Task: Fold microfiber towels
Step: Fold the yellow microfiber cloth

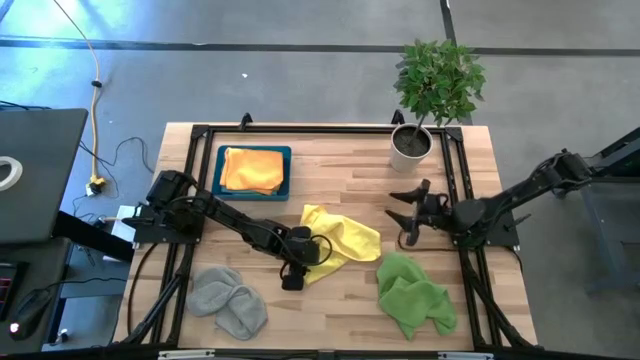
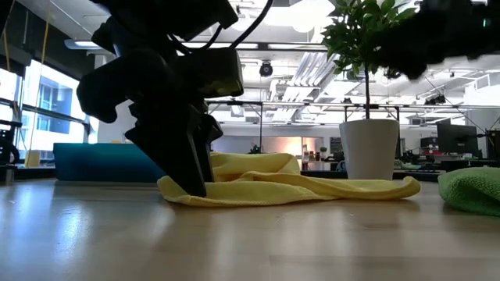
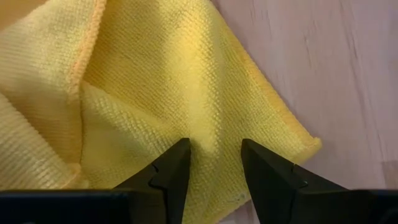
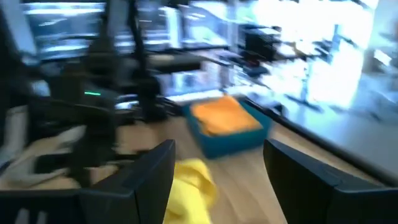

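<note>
The crumpled yellow microfiber towel [image 1: 345, 240] lies near the middle of the light wooden slatted worktop [image 1: 330, 310], spread unevenly with one corner pointing toward the near edge. The left claw [image 3: 211, 165] is down at that near-left corner of the yellow towel, its two dark fingers [image 3: 171, 174] standing apart with a ridge of the yellow weave showing between the tips; the tips press into the cloth, but they are not pinched together on it. In the low view the left claw [image 2: 187, 168] reaches down to the worktop surface at the towel's [image 2: 289, 183] left end.

The right claw [image 1: 408, 215] hovers above the worktop toward the right edge, beside the yellow towel's right side and apart from it, fingers [image 4: 146, 177] spread wide and holding nothing.

A folded orange microfiber towel [image 1: 250, 168] sits inside the rigid dark teal rectangular tray [image 1: 285, 172] near the far-left corner. A rumpled grey microfiber towel [image 1: 228, 297] lies at the near-left part of the worktop, well apart from the yellow one. A bunched bright green microfiber towel [image 1: 413, 295] lies toward the near-right corner, its upper end just beside the yellow towel's right tip. A leafy green plant in a white pot [image 1: 412, 146] stands near the far-right corner.
</note>
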You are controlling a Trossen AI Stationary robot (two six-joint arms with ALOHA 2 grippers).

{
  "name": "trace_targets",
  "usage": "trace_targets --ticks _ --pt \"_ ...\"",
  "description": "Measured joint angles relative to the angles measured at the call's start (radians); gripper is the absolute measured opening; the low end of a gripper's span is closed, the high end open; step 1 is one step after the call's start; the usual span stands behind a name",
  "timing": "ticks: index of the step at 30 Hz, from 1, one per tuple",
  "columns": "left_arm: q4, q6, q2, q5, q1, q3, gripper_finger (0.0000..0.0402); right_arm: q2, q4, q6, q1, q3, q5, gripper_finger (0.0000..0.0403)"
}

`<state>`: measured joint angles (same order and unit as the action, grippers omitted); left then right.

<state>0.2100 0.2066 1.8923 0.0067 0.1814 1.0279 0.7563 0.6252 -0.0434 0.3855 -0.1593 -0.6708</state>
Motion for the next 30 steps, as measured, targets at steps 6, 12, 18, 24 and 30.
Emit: trace_targets --ticks 6,12,18,24,30 --pt "-0.003 0.000 0.000 0.000 -0.006 -0.001 0.0138 0.071 0.002 0.177 0.000 -0.140 0.166 0.0236" --pt "-0.004 0.006 0.001 0.000 -0.006 -0.001 0.0138 0.237 -0.034 0.124 -0.060 -0.281 0.153 0.0236" --pt "0.004 0.019 0.001 -0.002 -0.006 0.000 0.0138 0.424 -0.383 -0.094 -0.105 -0.460 0.155 0.0236" --pt "0.020 0.027 0.002 -0.002 -0.002 0.000 0.0138 0.569 -0.550 -0.261 -0.098 -0.563 0.291 0.0236" --pt "0.021 0.050 0.002 -0.002 -0.002 0.000 0.0138 0.732 -0.498 -0.292 -0.060 -0.569 0.346 0.0236"
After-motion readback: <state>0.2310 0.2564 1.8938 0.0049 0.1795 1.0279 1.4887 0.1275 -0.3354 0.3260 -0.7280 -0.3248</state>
